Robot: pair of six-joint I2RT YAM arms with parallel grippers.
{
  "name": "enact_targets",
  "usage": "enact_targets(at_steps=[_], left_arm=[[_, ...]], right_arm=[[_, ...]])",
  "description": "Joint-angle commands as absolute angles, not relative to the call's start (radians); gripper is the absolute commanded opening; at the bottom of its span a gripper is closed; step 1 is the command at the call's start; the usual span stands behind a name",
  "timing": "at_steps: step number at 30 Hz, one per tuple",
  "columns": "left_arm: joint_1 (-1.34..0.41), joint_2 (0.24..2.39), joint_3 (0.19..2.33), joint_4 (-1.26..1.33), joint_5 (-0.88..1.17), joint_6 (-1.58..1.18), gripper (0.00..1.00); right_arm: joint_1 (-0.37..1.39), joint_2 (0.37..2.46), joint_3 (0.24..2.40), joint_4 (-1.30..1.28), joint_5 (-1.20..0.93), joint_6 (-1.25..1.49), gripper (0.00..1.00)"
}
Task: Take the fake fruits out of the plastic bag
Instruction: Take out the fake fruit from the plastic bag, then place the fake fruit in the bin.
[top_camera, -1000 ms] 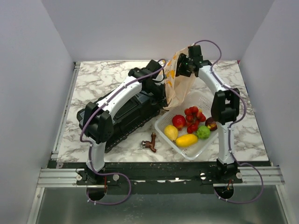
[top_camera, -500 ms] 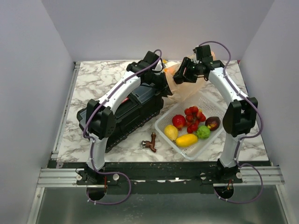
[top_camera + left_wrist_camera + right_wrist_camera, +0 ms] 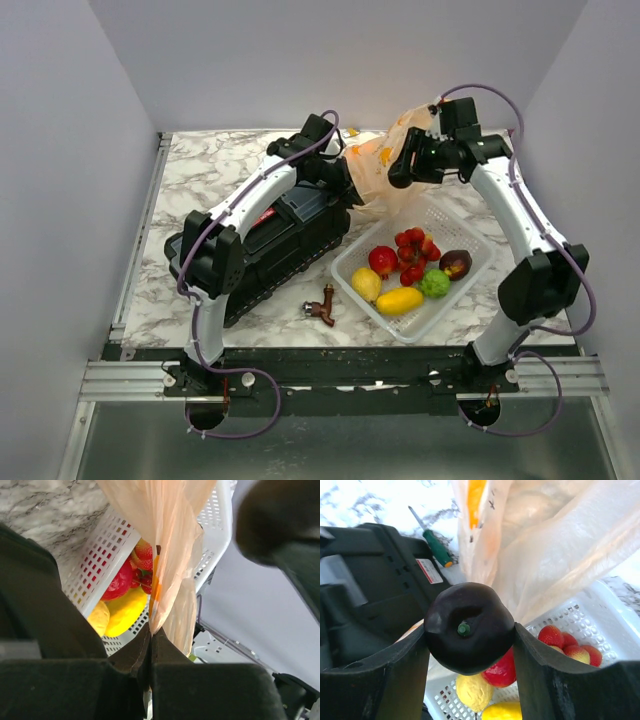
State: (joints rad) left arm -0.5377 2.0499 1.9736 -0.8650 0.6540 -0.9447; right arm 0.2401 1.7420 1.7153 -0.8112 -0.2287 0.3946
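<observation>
Right wrist: right pincer (image 3: 470, 652) grips plum (image 3: 469, 615); left pincer (image 3: 150, 647) pinches bag (image 3: 170, 555) above basket (image 3: 97, 562).

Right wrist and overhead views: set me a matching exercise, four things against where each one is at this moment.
Things
1. plum
2. plastic bag
3. lime
4. screwdriver

Places
A. lying in the white basket
B. on the table next to the black case
C. pinched by the left gripper
D. clamped in the right gripper

Pairs: 1-D, 2-C, 3-A, 4-B
</observation>
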Motion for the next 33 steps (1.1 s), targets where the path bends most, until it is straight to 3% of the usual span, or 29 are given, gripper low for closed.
enact_targets(at_steps=[1, 14, 22, 33], left_arm=[[-0.538, 1.985, 1.921, -0.885, 0.612, -0.907, 0.00], [-0.557, 1.895, 1.955, -0.991, 0.490, -0.744, 0.00], [-0.572, 1.825, 1.849, -0.954, 0.450, -0.750, 0.00], [-0.573, 1.773, 1.801, -1.013, 0.378, -0.702, 0.00]], right_arm=[[0.234, 1.621, 1.717, -0.858, -0.128, 0.356, 0.26], [0.235, 1.274, 1.327, -0.953, -0.060, 0.404, 0.27], [0.234, 1.226, 1.135, -0.978, -0.147, 0.420, 0.34], [0.235, 1.239, 1.061, -0.976, -0.172, 0.390, 0.47]])
